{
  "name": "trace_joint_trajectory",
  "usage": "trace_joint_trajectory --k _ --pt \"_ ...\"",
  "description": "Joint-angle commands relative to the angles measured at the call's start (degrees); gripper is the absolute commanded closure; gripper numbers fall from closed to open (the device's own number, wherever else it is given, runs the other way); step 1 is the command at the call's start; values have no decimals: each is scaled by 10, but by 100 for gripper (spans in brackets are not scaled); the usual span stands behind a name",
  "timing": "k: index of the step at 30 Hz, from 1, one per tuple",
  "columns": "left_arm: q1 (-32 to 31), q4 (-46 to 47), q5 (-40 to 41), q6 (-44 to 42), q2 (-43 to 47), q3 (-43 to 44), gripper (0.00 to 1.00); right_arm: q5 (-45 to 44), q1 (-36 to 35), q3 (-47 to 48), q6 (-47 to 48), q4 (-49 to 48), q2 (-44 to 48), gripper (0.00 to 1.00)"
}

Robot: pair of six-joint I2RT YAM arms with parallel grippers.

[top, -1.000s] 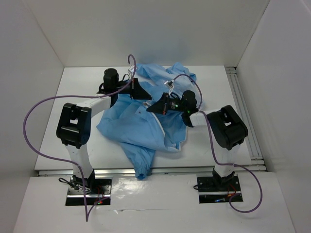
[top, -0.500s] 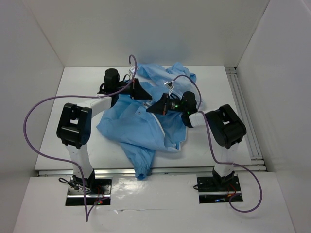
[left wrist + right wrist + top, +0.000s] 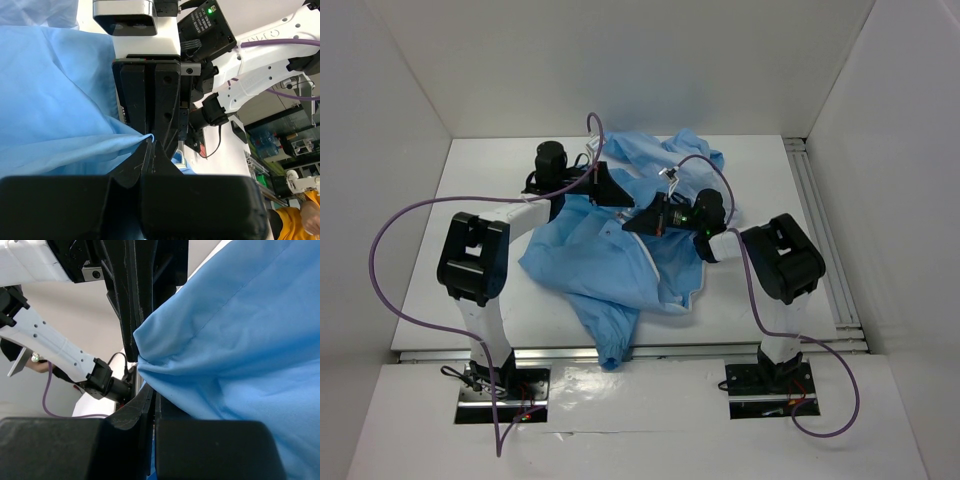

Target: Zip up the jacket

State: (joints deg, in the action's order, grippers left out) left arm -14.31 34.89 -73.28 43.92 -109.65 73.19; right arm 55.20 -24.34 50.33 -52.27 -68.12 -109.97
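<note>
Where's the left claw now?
Top view, just left of centre: left claw tip to tip with the right claw, both shut on the jacket.

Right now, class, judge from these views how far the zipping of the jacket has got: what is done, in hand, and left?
Done: only the grasps. The left gripper and right gripper each pinch a fold of the jacket, fingers shut. In hand: holding those folds close together near its middle. Left: the white zipper edging lies curved and looks unjoined. No slider shows, so zipping has not begun.
</note>
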Motion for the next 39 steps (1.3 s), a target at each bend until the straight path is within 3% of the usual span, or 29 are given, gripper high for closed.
trace_joint_trajectory --k 1,39 --pt "-5 25 -29 -9 4 6 100 9 4 5 -5 -56 -2 100" --pt "-10 20 -35 -18 9 1 100 19 10 10 -55 -122 -31 100"
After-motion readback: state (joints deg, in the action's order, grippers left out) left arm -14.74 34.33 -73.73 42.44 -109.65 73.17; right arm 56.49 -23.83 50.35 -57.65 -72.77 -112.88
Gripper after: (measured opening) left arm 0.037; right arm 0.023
